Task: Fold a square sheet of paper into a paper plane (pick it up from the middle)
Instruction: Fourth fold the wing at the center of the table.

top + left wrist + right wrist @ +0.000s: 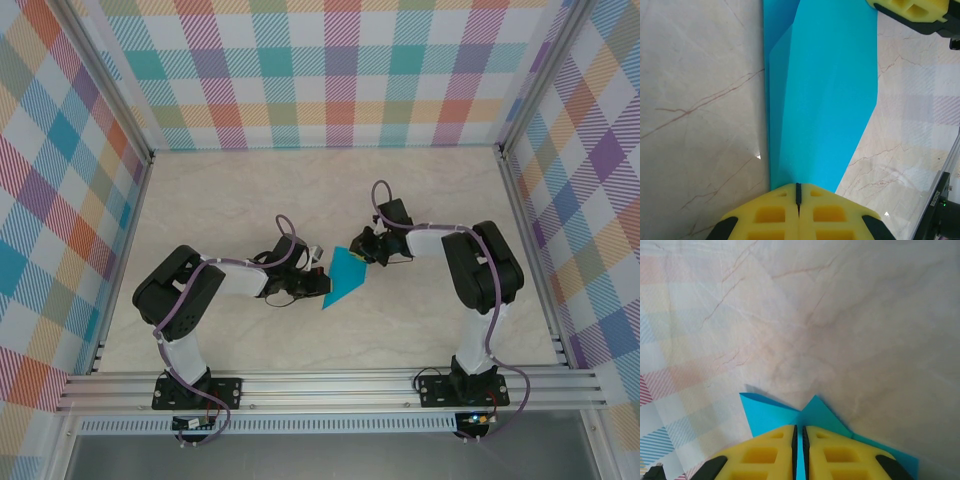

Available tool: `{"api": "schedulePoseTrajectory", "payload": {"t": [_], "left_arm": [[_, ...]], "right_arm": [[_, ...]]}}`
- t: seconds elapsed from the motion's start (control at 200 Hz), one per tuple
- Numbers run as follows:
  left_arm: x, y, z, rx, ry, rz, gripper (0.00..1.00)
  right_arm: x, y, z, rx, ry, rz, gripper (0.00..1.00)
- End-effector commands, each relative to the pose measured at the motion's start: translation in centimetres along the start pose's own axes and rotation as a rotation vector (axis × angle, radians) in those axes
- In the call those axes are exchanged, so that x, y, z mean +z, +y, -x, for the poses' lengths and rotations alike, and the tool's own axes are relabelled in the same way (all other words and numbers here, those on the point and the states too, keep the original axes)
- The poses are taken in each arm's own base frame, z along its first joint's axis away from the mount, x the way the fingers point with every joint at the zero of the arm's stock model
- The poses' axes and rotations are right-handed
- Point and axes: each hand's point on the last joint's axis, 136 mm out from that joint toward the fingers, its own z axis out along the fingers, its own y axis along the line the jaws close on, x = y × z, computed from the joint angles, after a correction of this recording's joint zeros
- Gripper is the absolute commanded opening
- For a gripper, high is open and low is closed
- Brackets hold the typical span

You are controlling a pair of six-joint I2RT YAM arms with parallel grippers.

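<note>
Cyan creased paper (820, 100), veined marble-look tabletop (700, 100)

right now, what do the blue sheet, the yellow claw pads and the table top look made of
Blue sheet: thin matte paper, sharp creases. Left claw pads: yellow, matte, moulded recesses; likely soft foam or rubber. Table top: pale veined marble look with glints, possibly printed laminate.

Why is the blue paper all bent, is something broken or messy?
Nothing looks wrong. The blue paper is just partly folded, with neat creases and no rips showing. The left gripper pinches one end of it, and the right gripper is still part open around the other.
</note>
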Motion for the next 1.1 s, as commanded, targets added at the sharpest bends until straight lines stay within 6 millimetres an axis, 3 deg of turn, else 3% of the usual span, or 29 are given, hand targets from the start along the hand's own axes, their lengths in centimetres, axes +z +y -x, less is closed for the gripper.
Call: {"api": "schedulePoseTrajectory", "payload": {"t": [0.0, 0.335, 0.45, 0.64, 0.765, 0.86, 1.095], "left_arm": [[0.7, 7.8, -6.7, -0.119, 0.182, 0.251, 0.00], [0.7, 7.7, -6.7, -0.117, 0.185, 0.248, 0.00], [0.7, 7.6, -6.7, -0.116, 0.186, 0.247, 0.00], [0.7, 7.4, -6.5, -0.116, 0.184, 0.244, 0.00], [0.8, 7.4, -6.5, -0.115, 0.184, 0.242, 0.00], [0.9, 7.3, -6.3, -0.116, 0.185, 0.241, 0.00], [0.9, 7.2, -6.3, -0.117, 0.186, 0.237, 0.00]], "right_arm": [[-0.1, -3.4, 1.7, 0.043, -0.052, -0.104, 0.15], [-1.0, -3.8, 3.5, 0.050, -0.064, -0.096, 0.15], [-1.6, -2.7, 3.6, 0.029, -0.064, -0.069, 0.14], [-4.6, 1.3, 3.5, -0.032, -0.094, 0.040, 0.15], [-5.0, 3.8, 1.6, -0.072, -0.062, 0.130, 0.14], [-3.6, 4.9, -1.0, -0.099, 0.002, 0.157, 0.07], [0.2, 4.3, -5.6, -0.103, 0.105, 0.142, 0.01]]}}
